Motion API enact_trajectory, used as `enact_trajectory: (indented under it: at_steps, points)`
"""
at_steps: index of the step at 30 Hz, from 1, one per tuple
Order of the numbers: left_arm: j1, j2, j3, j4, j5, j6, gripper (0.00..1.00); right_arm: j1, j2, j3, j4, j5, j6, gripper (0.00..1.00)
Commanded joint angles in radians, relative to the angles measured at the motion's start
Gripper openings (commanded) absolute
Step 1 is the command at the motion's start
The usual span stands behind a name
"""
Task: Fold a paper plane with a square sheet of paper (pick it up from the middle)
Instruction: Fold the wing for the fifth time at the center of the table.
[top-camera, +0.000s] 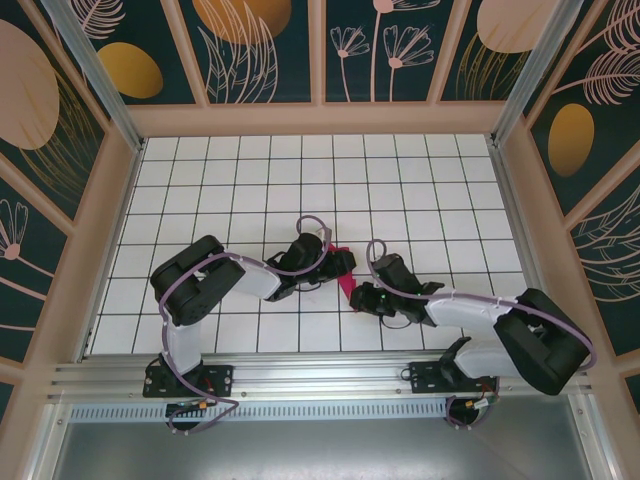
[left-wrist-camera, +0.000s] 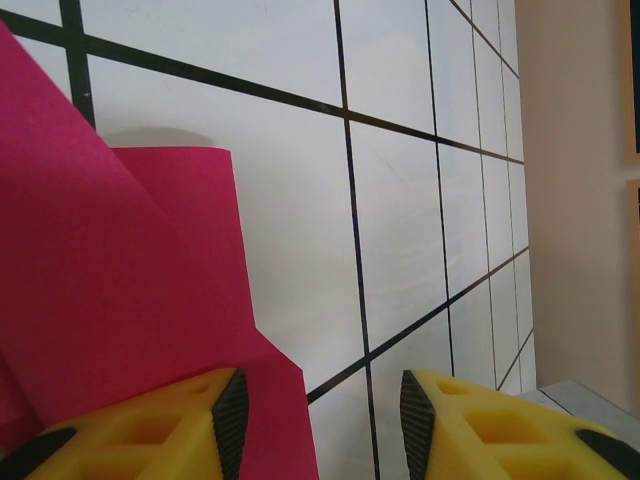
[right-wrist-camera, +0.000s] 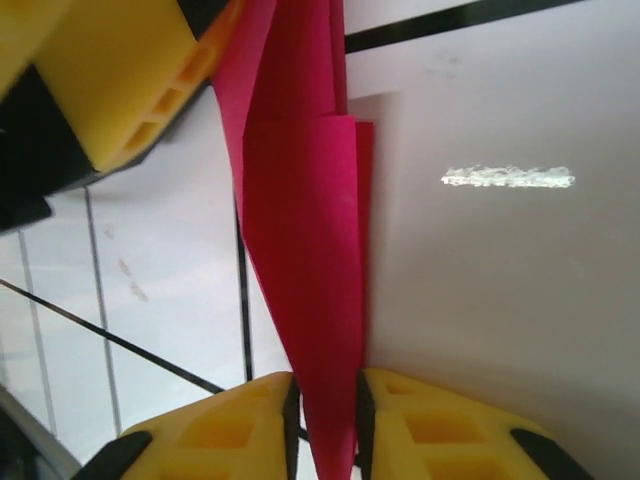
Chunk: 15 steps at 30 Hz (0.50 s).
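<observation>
The square sheet of paper (top-camera: 346, 283) is magenta-pink and folded into a narrow, layered, tapering shape at the middle of the tiled table. My right gripper (top-camera: 360, 297) is partly open around its slim end; in the right wrist view the paper (right-wrist-camera: 300, 220) runs up from between the pads of this gripper (right-wrist-camera: 325, 420). My left gripper (top-camera: 334, 263) is at the paper's other end, with one yellow finger (right-wrist-camera: 110, 80) beside the top of the fold. In the left wrist view its jaws (left-wrist-camera: 323, 420) stand open, with the paper (left-wrist-camera: 120, 280) lying past the left finger and a corner reaching into the gap.
The white table (top-camera: 420, 200) has a black grid. Wooden-framed patterned walls (top-camera: 100, 200) close it in on three sides, and a metal rail (top-camera: 320, 375) with both arm bases runs along the near edge.
</observation>
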Motion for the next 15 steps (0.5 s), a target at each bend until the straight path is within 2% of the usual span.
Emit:
enact_trajectory:
  at_steps: [1, 4, 6, 11, 15]
  points:
    - [0.000, 0.033, 0.010, -0.059, 0.014, 0.020, 0.47, -0.030, -0.103, -0.014, -0.015, -0.009, 0.031, 0.32]
    - [0.000, 0.031, 0.008, -0.061, 0.013, 0.020, 0.47, -0.056, -0.176, -0.009, -0.025, -0.014, 0.033, 0.38]
    - [0.000, 0.033, 0.008, -0.061, 0.015, 0.020, 0.47, -0.063, -0.196, -0.015, 0.028, -0.065, 0.033, 0.37]
    - [0.000, 0.033, 0.011, -0.063, 0.016, 0.020, 0.47, -0.063, -0.107, -0.003, 0.178, -0.216, 0.038, 0.14]
    - [0.000, 0.037, 0.016, -0.065, 0.020, 0.021, 0.47, -0.062, -0.005, 0.041, 0.181, -0.231, 0.023, 0.08]
